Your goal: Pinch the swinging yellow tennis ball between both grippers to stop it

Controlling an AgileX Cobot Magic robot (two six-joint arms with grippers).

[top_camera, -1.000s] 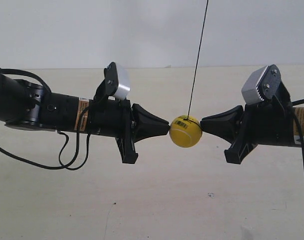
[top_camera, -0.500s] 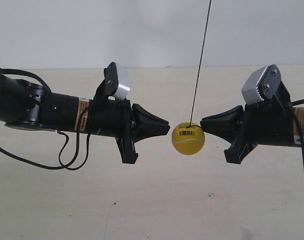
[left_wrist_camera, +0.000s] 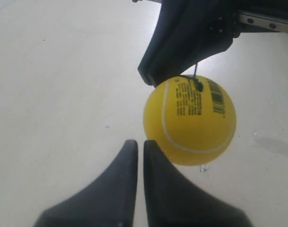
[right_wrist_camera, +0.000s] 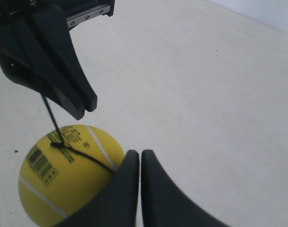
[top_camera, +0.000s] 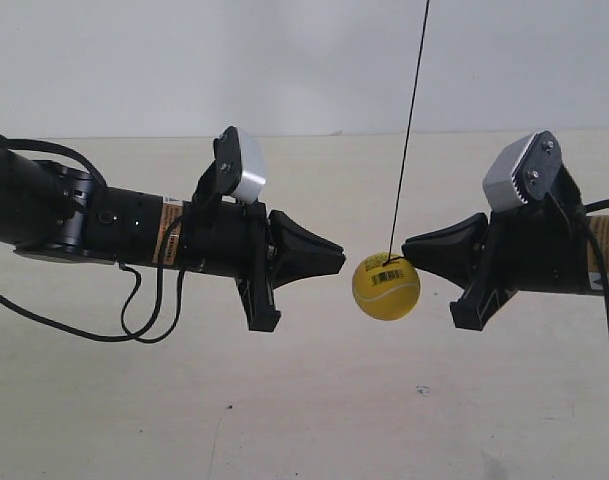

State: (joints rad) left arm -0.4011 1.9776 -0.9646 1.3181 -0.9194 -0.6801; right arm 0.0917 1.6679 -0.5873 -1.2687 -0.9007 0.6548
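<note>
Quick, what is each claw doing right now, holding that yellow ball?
Left gripper: closed, gripping nothing; the yellow tennis ball hangs just beside its tip.
Right gripper: closed, gripping nothing; ball right at its tip.

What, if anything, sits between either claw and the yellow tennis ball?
Nothing visible. Only open air separates the left claw from the yellow tennis ball; the right claw is right beside its upper part. The string rises from the ball's top, not across either gap.

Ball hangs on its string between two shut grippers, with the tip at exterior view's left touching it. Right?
No. The exterior view shows a gap between the ball and the gripper at that view's left. The string and shut jaws are right.
</note>
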